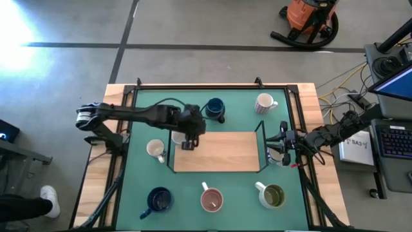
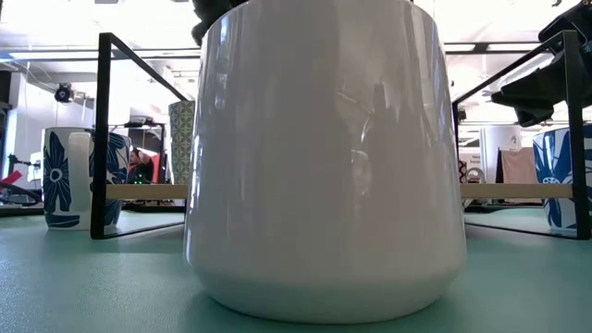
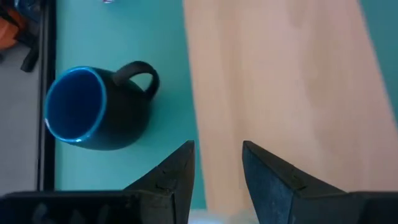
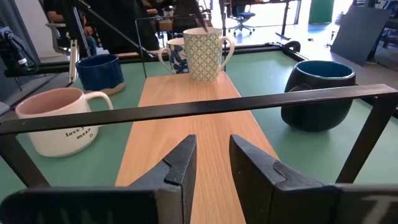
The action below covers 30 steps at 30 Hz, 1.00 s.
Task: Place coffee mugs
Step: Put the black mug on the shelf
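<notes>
Up high, the camera looks down on the whole desk (image 1: 135, 193) with its green mat, and the mugs sit all around a wooden board (image 1: 222, 151) in a thin black frame (image 1: 260, 129).

A dark blue mug (image 1: 214, 108) and a patterned mug (image 1: 264, 103) stand at the far side. A cream mug (image 1: 155, 149) is left of the board. Along the near edge are a navy mug (image 1: 158, 199), a pink mug (image 1: 211, 200) and a white mug with green inside (image 1: 273, 195).

The left gripper (image 1: 188, 144) hangs over the board's left end. Its wrist camera shows its jaws open with nothing between them, and the dark blue mug (image 3: 99, 109) with its bright blue inside just beside the board (image 3: 280, 81).

The right gripper (image 1: 280, 143) is at the board's right end. Its wrist camera shows jaws a little apart and empty, looking down the board (image 4: 193, 130) to the patterned mug (image 4: 205, 55).

Down low, one big white mug (image 2: 324, 157) fills the middle of the picture. This camera also shows a blue flower mug (image 2: 79, 178) at the left.
</notes>
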Motion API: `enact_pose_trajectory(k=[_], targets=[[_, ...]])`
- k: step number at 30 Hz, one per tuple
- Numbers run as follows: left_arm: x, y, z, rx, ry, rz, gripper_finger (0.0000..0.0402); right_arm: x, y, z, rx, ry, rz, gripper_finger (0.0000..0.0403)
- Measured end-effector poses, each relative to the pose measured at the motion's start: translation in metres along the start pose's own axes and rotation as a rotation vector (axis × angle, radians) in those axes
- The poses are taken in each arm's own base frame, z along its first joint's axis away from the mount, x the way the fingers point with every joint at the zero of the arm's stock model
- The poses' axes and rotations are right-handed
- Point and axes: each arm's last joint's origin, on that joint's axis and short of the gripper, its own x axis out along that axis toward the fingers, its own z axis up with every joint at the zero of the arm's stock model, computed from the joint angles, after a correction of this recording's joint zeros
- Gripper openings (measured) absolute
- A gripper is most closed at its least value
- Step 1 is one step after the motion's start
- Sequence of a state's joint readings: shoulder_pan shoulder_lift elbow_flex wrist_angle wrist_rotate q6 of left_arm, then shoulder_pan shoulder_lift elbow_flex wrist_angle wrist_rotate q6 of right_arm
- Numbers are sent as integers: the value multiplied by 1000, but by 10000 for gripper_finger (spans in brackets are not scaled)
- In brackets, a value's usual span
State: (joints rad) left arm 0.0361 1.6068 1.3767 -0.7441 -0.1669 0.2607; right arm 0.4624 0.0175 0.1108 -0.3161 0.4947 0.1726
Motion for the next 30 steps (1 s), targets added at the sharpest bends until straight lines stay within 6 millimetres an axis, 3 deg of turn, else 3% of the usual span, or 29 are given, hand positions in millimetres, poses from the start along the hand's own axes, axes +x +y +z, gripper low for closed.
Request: enact_pose_trajectory(k=[19, 30], targets=[[74, 66, 19, -1, 74, 85, 117, 0, 0, 0, 0, 0, 0, 86], [112, 95, 25, -2, 198, 61, 146, 0, 0, 0, 0, 0, 0, 86]])
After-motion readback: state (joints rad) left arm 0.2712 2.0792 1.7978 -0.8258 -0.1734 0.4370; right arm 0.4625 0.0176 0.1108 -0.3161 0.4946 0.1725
